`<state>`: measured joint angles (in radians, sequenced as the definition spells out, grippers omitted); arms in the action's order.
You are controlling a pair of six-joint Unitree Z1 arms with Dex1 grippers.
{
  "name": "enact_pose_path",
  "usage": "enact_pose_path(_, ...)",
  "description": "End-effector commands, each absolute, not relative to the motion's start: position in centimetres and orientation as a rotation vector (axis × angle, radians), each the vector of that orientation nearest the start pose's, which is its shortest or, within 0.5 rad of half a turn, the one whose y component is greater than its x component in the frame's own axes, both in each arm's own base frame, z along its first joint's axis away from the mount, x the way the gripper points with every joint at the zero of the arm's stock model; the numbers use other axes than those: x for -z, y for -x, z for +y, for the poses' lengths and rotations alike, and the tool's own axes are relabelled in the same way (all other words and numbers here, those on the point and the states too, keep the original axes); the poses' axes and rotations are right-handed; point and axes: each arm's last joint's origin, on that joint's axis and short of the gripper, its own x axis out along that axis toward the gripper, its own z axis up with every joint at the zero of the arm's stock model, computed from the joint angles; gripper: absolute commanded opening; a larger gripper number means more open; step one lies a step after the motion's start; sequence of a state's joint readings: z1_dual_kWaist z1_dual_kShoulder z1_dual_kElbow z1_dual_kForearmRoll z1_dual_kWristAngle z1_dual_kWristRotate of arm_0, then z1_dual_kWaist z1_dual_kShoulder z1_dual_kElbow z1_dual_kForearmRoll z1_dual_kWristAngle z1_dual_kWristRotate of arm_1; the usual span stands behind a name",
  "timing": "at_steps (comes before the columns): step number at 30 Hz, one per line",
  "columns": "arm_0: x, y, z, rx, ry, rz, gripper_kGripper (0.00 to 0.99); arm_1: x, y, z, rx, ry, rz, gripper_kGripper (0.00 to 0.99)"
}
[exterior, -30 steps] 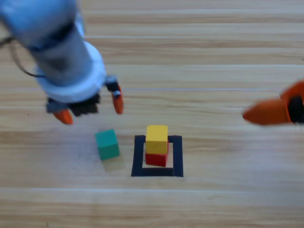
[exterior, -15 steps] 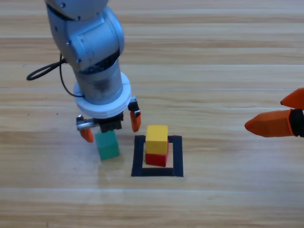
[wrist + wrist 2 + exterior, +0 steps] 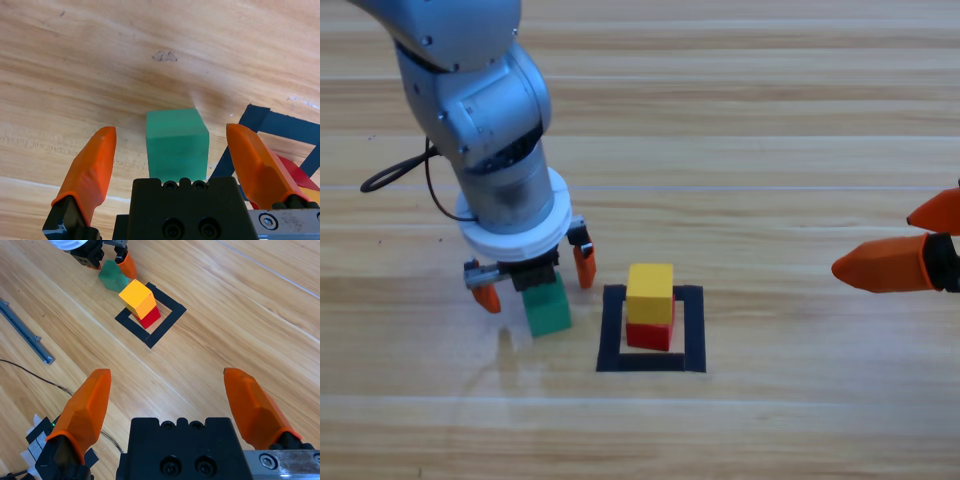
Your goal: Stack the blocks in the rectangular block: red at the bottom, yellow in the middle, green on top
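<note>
The yellow cube [image 3: 650, 292] rests on the red cube [image 3: 649, 334] inside the black tape rectangle [image 3: 611, 330]. Left of the rectangle, the green cube [image 3: 548, 310] sits on the table. My left gripper [image 3: 532, 282] hangs open just over it, one orange jaw on each side and clear of its faces; the left wrist view shows the green cube [image 3: 176, 142] between the jaws, with a corner of the rectangle [image 3: 265, 122] at right. My right gripper [image 3: 910, 250] waits open at the right edge. In its wrist view the stack shows far off, yellow cube [image 3: 137, 297] on red cube [image 3: 148, 317].
A black cable [image 3: 395, 175] hangs in a loop from the left arm. The right wrist view shows a grey metal strip [image 3: 25, 332] and a thin cable [image 3: 35, 376] at the table's side.
The left arm has swung in and come down over the green cube, its open jaws now straddling it. The right gripper has barely moved.
</note>
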<state>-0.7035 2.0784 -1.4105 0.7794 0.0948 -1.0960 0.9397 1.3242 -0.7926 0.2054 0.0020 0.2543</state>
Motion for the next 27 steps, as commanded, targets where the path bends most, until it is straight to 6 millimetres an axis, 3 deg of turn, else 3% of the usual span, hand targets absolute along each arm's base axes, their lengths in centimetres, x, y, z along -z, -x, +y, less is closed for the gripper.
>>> enact_pose_path(1, -17.8, -30.6, -24.4, -0.292, 0.297, 1.437, 0.937, -28.7, -13.7, 17.9, -0.784, 0.128, 0.837, 0.989)
enact_pose_path(8, -17.1, -30.7, -24.5, -0.268, 0.272, 1.453, 0.923, -28.7, -13.7, 17.9, -0.784, 0.126, 0.836, 0.989)
enact_pose_path(24, -15.1, -31.3, -25.2, -0.239, 0.23, 1.49, 0.752, -28.6, -13.7, 18.0, -0.78, 0.13, 0.84, 0.989)
enact_pose_path(27, -14.9, -31.4, -25.3, -0.234, 0.223, 1.492, 0.612, -28.6, -13.8, 18.0, -0.775, 0.132, 0.84, 0.989)
